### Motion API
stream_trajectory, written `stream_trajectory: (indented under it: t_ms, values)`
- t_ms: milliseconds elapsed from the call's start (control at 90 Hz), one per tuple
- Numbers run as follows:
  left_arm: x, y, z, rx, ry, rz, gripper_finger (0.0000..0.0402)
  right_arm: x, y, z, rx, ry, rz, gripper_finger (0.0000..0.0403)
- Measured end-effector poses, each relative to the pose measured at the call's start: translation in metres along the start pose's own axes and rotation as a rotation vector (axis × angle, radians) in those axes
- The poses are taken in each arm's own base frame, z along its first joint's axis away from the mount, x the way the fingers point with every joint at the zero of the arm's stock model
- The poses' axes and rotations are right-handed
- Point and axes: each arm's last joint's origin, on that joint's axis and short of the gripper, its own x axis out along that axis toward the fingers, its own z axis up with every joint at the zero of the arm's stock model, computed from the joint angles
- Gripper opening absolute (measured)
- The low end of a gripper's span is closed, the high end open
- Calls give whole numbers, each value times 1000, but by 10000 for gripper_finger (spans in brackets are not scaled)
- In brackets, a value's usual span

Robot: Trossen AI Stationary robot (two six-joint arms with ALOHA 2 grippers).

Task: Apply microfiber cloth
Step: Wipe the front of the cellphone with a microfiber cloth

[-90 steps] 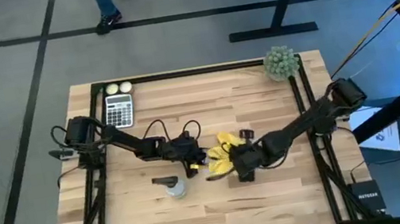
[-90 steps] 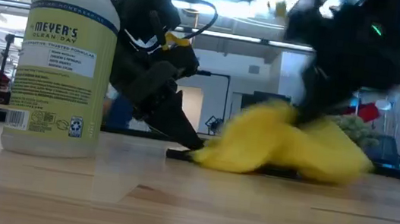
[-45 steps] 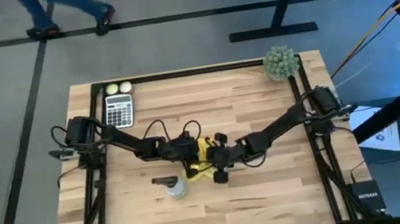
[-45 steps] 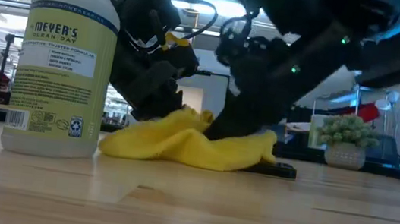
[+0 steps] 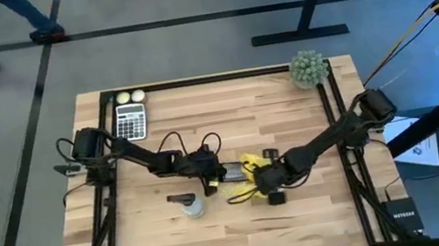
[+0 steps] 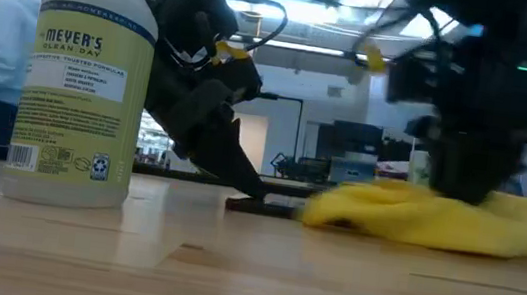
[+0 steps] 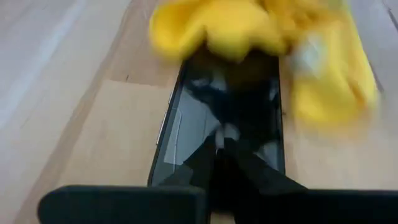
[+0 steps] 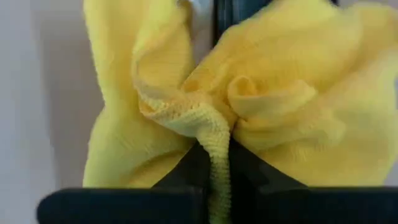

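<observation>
The microfiber cloth (image 5: 250,176) lies bunched near the middle of the surface (image 5: 270,106), and it covers one end of a black smartphone (image 7: 221,127). In the high view, the bare end of the phone points toward 9 o'clock from the cloth, so the long axis of the phone runs roughly from 9 to 3 o'clock.

The right end effector (image 5: 266,182) is on the cloth at its 4 o'clock side. In the right wrist view its fingers are closed on a fold of the yellow fabric, which bulges out on both sides of them. The left end effector (image 5: 213,174) sits at 9 o'clock from the cloth, at the uncovered end of the phone. Its fingers come together to a point and press down on the phone, as it seems, to hold it in place; no gap shows between them.

I judge that the coming move turns on this line: the uncovered glass lies from the right end effector toward 9 o'clock, along the phone, and the right arm is the one holding the cloth. A spray bottle (image 5: 192,205) stands near, at about 7 o'clock from the left end effector.
</observation>
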Motion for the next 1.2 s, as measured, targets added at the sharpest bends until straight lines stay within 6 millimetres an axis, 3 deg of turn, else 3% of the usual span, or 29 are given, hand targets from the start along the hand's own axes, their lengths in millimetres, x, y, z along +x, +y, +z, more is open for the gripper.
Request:
stream_trajectory:
  t_ms: [122,300,478,644,800,956,1044,1200]
  values:
    - [0,0,0,-1,-1,0,15,-25,-8,24,81,-274,-56,14]
    - [0,0,0,-5,-2,-1,15,-17,-13,59,110,-573,0,14]
    - [0,-1,0,-7,0,-2,15,43,-25,52,144,-358,-25,14]
    - [0,-1,1,3,-4,-1,15,55,-24,40,175,-180,6,14]
    - [0,-1,0,2,-2,-1,15,34,-21,18,147,-21,-33,14]
    - [0,-1,0,1,-3,-4,15,7,-30,-3,162,109,-79,14]
    - [0,-2,1,1,-6,-5,15,-11,-36,5,211,-29,-115,14]
    - [0,-2,1,-1,-6,-5,15,-22,-34,40,293,-434,-147,14]
